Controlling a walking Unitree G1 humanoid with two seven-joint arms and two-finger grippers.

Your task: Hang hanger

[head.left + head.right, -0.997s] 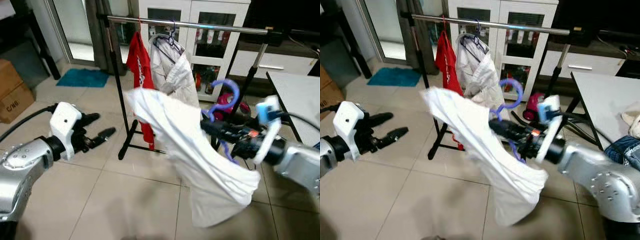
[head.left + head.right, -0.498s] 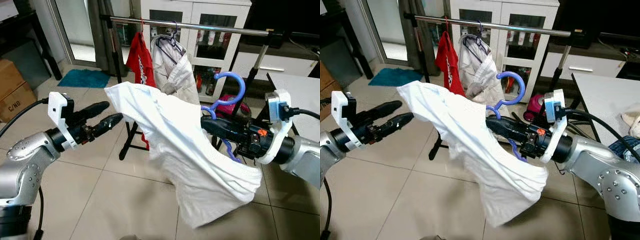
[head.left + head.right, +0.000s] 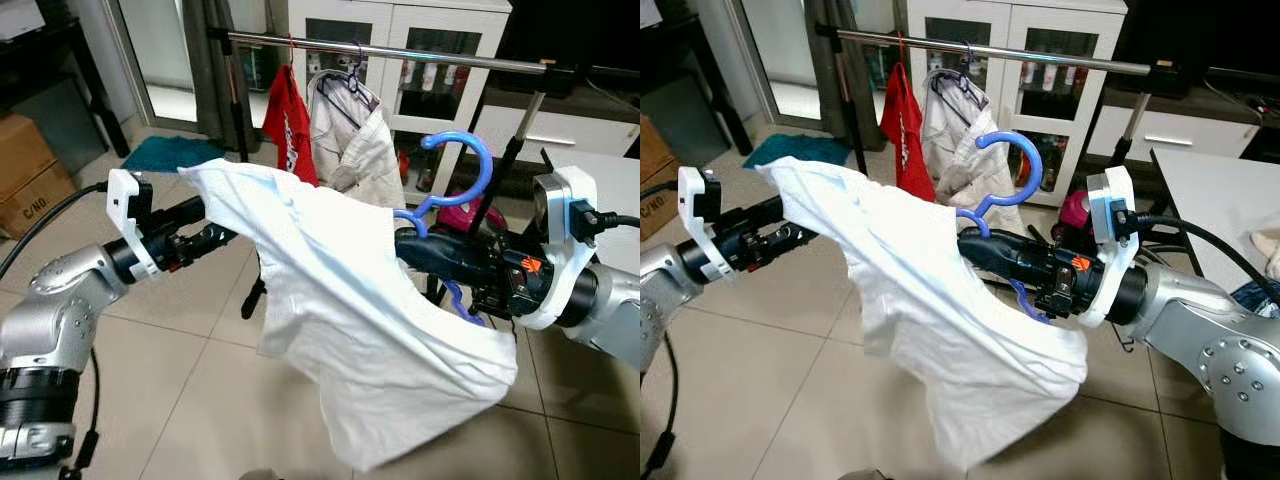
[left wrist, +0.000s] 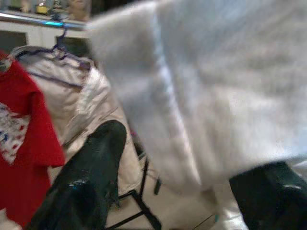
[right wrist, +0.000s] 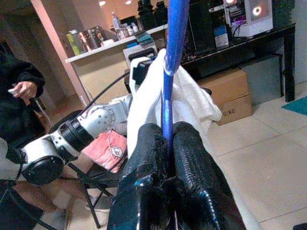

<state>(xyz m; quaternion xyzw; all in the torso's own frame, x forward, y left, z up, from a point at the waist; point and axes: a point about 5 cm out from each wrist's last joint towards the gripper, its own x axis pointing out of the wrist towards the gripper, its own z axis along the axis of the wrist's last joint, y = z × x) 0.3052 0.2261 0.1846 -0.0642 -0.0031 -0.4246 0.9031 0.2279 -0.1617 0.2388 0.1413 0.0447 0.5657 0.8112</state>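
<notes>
Head views: the blue hanger (image 3: 455, 175) stands with its hook upward, below and in front of the clothes rail (image 3: 390, 52), its long axis running along the white shirt (image 3: 350, 310) draped over it. The right gripper (image 3: 425, 248) is clamped on the hanger just under the hook; the left gripper (image 3: 205, 238) reaches the shirt's far corner. Below the rail hang a red shirt (image 3: 288, 125) and a pale jacket (image 3: 350, 145), over a tiled floor (image 3: 180, 400). Left wrist view: fingers (image 4: 91, 177) spread apart, shirt between them. Right wrist view: fingers (image 5: 144, 182) pinch the hanger's blue stem; a person (image 5: 19, 91) is beyond.
</notes>
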